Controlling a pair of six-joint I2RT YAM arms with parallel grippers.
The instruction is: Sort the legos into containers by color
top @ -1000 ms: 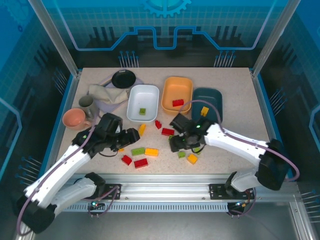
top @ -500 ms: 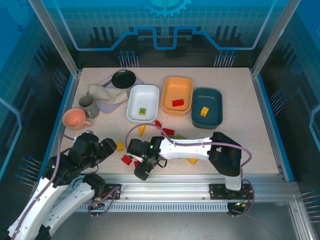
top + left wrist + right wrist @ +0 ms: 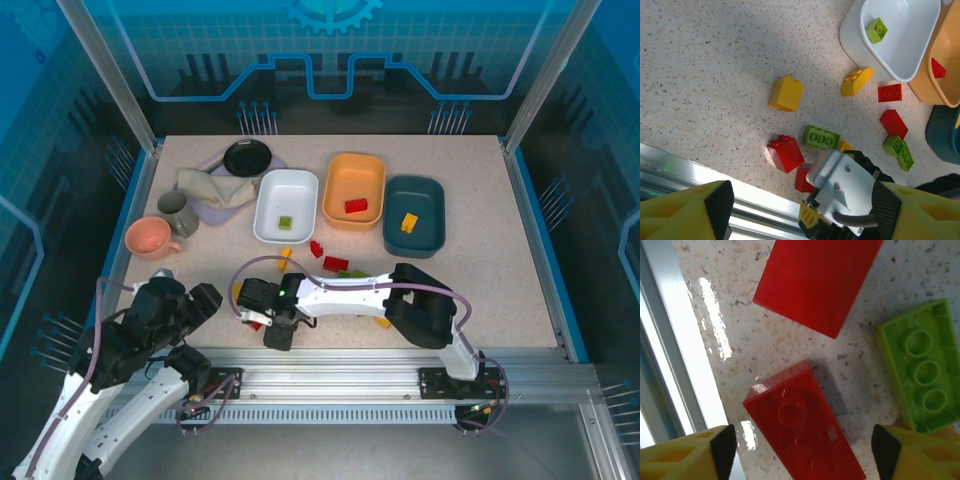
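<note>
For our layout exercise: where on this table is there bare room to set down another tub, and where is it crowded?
Bare table lies right of the dark teal tub, out to the right edge and far corner. Crowded: loose bricks around the right hand at near centre; cloth, black dish and pink mug at far left.
</note>
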